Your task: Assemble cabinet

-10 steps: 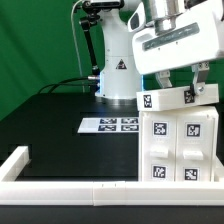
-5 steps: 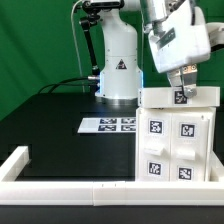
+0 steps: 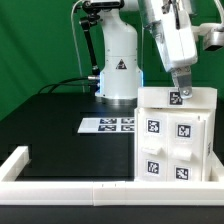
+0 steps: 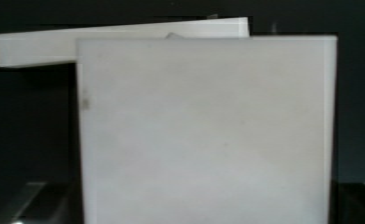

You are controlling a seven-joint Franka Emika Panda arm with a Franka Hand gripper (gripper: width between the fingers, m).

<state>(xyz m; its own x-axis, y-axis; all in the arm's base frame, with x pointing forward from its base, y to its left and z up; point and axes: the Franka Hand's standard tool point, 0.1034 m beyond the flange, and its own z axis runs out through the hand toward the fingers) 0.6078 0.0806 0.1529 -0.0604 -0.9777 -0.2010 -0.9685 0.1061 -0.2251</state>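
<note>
The cabinet [image 3: 172, 145] stands at the exterior view's right, a white box with two tagged fronts facing the camera. A white tagged top piece [image 3: 200, 98] lies on top of it. My gripper [image 3: 182, 88] comes down from above and is shut on this top piece near its small tag. In the wrist view the white piece [image 4: 200, 120] fills most of the picture. My gripper [image 4: 200, 216] straddles it, with dark fingers [image 4: 15, 205] at either side. A second white surface [image 4: 90, 45] shows behind the piece.
The marker board [image 3: 109, 124] lies flat on the black table, left of the cabinet. A long low white border rail [image 3: 60, 187] runs along the table's front edge. The arm's white base [image 3: 117, 65] stands behind the marker board.
My gripper has turned with the white top piece. The piece sat askew on the cabinet before; it now lies square on the cabinet's top.
</note>
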